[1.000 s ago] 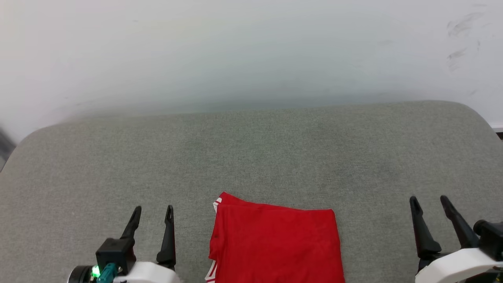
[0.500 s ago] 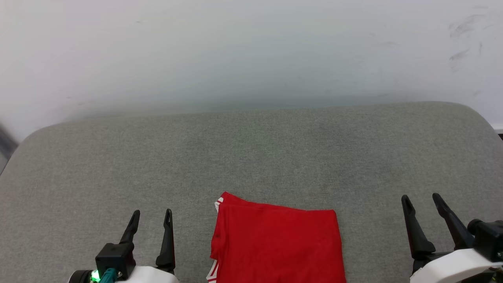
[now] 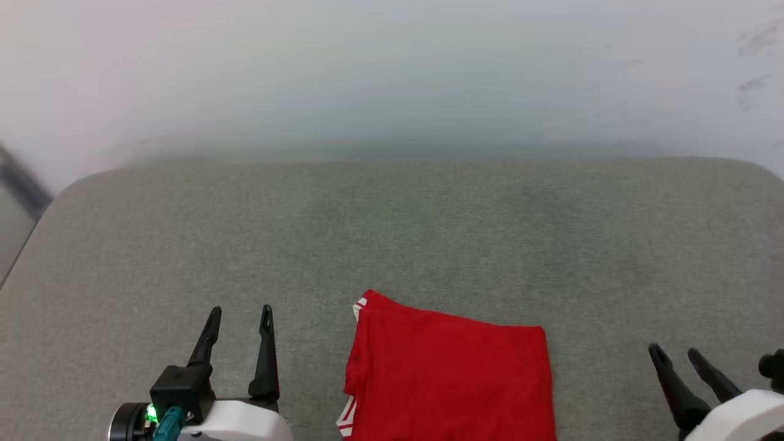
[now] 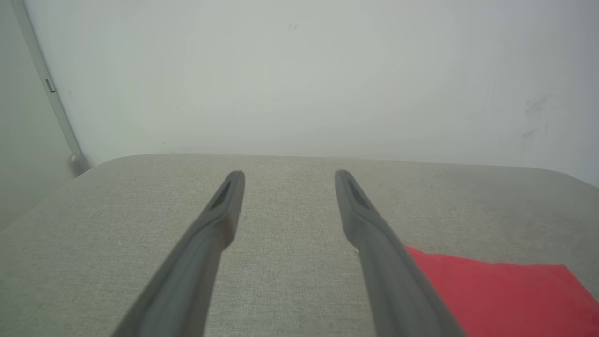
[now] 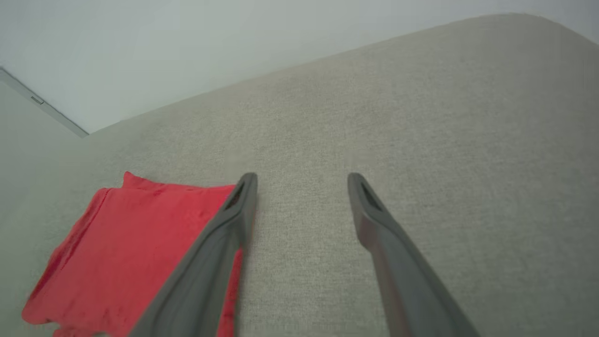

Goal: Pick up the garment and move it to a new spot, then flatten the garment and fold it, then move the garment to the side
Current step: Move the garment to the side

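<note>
The garment (image 3: pixel 447 373) lies folded into a neat red rectangle at the near edge of the grey pad (image 3: pixel 392 233), plain side up, with a sliver of white striped trim showing at its left edge; it sits between the two arms and touches neither.

The left gripper (image 3: pixel 239 310) stands just left of it with jaws spread wide and nothing between them; the left wrist view confirms this, the gripper (image 4: pixel 288 174) over bare pad and the garment (image 4: pixel 491 295) off to one side. The right gripper (image 3: pixel 674 351) is likewise wide open and empty; in the right wrist view the gripper (image 5: pixel 303 177) points at bare pad, with the garment (image 5: pixel 140 243) beside and behind one finger.

Over the last second the whole head view has slid a little, so the camera has moved, not the cloth; the fold keeps its shape. The real change is the right gripper, which has sunk towards the lower corner of the head view, coming down beside the garment; the left has barely shifted.

I judge that flattening and folding are done, and both arms are clear; what may remain is sliding the bundle aside, which calls for a fresh grasp without spoiling the fold.
</note>
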`<state>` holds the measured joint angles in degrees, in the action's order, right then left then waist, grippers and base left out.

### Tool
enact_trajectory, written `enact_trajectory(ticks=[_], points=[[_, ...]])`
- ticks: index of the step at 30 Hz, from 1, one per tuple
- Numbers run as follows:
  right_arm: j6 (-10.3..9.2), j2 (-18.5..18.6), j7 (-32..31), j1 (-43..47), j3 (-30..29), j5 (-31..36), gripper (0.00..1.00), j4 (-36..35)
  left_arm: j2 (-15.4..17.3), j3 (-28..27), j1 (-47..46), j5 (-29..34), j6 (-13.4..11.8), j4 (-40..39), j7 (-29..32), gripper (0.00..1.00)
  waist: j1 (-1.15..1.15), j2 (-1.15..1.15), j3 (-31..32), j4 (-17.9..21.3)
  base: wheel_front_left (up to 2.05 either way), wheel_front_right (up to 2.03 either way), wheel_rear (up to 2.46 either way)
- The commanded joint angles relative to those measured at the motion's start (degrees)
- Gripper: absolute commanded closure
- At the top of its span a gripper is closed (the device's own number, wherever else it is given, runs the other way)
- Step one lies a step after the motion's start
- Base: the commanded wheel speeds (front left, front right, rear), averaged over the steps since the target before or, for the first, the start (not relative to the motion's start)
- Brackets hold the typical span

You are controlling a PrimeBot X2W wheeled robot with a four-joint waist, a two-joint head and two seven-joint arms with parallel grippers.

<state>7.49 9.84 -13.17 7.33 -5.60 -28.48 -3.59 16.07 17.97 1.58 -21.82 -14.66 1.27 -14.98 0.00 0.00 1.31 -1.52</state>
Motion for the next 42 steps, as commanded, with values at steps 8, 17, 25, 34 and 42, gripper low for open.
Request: enact_trajectory(ticks=[8, 17, 25, 34, 42], points=[[0.00, 6.9, -12.8, -3.2, 3.8, -18.7, 0.00, 9.7, -3.7, -1.0, -3.1, 3.3, 2.6, -2.0, -0.3, 0.00, 0.00, 0.00, -5.9, -4.9, 0.00, 0.00, 0.00], [0.00, 6.5, -17.9, -8.2, 10.0, -26.4, 0.00, 14.9, -6.6, -2.1, -6.2, 5.8, 5.3, -2.1, -0.3, 0.00, 0.00, 0.00, -10.4, -7.6, 0.00, 0.00, 0.00], [-0.08, 7.2, -21.2, -10.2, 14.7, -30.9, 0.38, 21.5, -8.2, -3.8, -6.9, 7.9, 7.0, -1.8, -0.3, 0.00, 0.00, 0.00, -12.0, -8.7, 0.00, 0.00, 0.00], [-0.06, 9.6, -19.5, -12.4, 17.3, -29.8, 1.00, 21.7, -9.0, -5.7, -5.3, 9.3, 8.5, -0.8, -0.3, 0.00, 0.00, 0.00, -9.3, -7.3, 0.00, 0.00, 0.00], [-0.05, 12.5, -15.3, -16.7, 16.9, -17.6, 1.00, 23.0, -8.9, -6.8, -4.0, 10.3, 9.2, -1.5, -0.3, 0.00, 0.00, 0.00, -7.2, -0.7, 0.00, 0.00, 0.00]])
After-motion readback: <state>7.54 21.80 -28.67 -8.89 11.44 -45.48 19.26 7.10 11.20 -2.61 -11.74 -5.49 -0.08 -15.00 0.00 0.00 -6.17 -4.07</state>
